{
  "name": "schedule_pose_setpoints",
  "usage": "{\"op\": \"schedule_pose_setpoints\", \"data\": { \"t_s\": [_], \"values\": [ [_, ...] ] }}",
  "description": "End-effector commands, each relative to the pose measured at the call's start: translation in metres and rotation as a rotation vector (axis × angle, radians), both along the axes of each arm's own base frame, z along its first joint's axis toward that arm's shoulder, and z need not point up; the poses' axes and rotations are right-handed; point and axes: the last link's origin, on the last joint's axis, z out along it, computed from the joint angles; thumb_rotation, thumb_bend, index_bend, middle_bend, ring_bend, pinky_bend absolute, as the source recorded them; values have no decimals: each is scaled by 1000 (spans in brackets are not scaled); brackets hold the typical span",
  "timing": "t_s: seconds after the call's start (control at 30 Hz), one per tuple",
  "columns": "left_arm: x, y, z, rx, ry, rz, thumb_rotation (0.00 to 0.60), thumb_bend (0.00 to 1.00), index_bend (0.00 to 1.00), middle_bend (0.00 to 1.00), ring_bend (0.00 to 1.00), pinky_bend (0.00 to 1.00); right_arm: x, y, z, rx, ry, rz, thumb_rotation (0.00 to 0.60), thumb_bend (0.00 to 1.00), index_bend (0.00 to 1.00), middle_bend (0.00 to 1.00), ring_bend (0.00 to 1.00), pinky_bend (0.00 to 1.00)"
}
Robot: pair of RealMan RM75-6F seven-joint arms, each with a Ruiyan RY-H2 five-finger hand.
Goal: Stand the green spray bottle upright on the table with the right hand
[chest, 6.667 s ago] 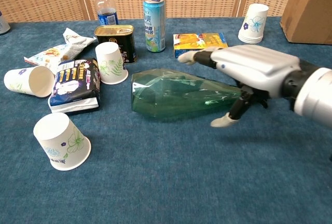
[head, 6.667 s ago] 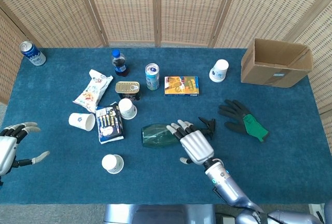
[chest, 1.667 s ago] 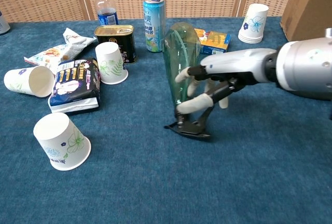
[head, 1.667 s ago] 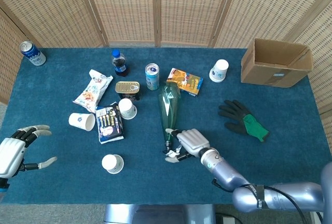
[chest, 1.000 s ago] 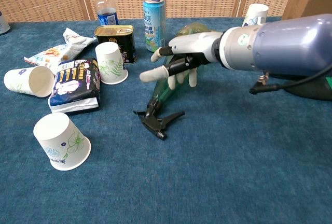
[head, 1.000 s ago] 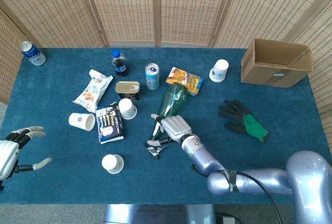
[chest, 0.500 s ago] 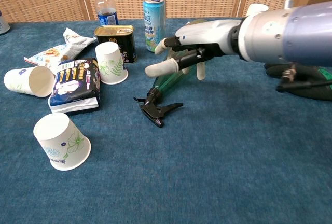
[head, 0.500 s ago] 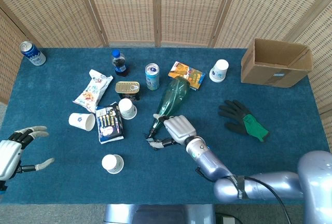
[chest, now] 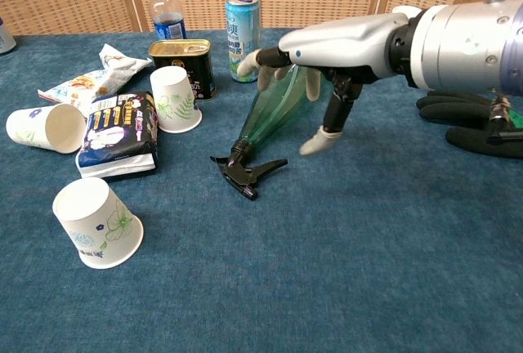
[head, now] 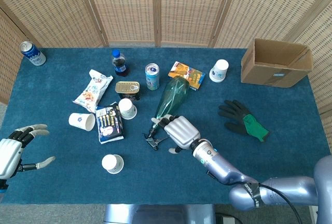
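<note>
1. The green spray bottle (head: 169, 99) lies on its side on the blue table (head: 290, 156), at the centre of the head view, not upright.
2. Its long axis runs diagonally: the black trigger head (chest: 245, 173) points to the lower left of the frame, the base to the upper right, near the orange-and-yellow box (head: 185, 74).
3. The right hand (head: 181, 131) sits palm down just right of the trigger head; in the chest view (chest: 327, 51) it arches over the bottle's body with fingers spread and thumb hanging down. Whether any fingertip touches the bottle cannot be told; it has no hold of the bottle.
4. The left hand (head: 13, 149) is at the lower left edge of the head view, fingers apart, holding nothing.
5. Writing: the light blue can (chest: 243, 24) carries characters too small to read; the dark snack packet (chest: 121, 132) shows print that is not legible.
</note>
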Motion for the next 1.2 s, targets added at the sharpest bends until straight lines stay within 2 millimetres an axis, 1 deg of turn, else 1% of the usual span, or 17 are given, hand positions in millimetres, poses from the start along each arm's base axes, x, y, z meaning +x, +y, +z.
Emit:
{"op": "schedule_pose_setpoints", "data": {
  "t_s": [0.03, 0.27, 0.33, 0.47, 0.67, 0.9, 1.03, 1.2],
  "values": [
    [0, 0, 1, 1, 7, 1, 305, 183, 318, 287, 272, 271, -6, -7, -5, 29, 60, 54, 600, 218, 39, 180, 100, 317],
    [1, -1, 2, 2, 19, 10, 311, 183, 314, 287, 273, 273, -7, -22, -11, 38, 116, 134, 600, 219, 69, 180, 92, 310],
    [1, -1, 1, 0, 20, 16, 311, 184, 311, 286, 273, 273, -6, -24, -10, 38, 117, 149, 600, 218, 72, 181, 92, 310],
    [-1, -2, -2, -8, 19, 32, 305, 182, 310, 285, 272, 273, 2, -27, -11, 39, 108, 196, 600, 221, 94, 187, 92, 310],
    [-4, -3, -2, -4, 19, 52, 307, 183, 305, 283, 272, 274, 11, -31, -19, 54, 120, 266, 600, 226, 97, 188, 92, 310],
    [-8, -5, 0, 12, 23, 71, 311, 184, 279, 261, 269, 271, 30, -36, -26, 45, 121, 361, 600, 237, 83, 194, 92, 290],
    [-4, -11, 4, 21, 14, 66, 311, 182, 243, 242, 254, 287, 37, -40, -32, 43, 119, 384, 600, 237, 74, 194, 91, 288],
    [4, -17, 10, 33, 23, 44, 308, 183, 235, 233, 243, 280, 43, -46, -39, 35, 143, 426, 600, 239, 74, 193, 91, 288]
  ]
}}
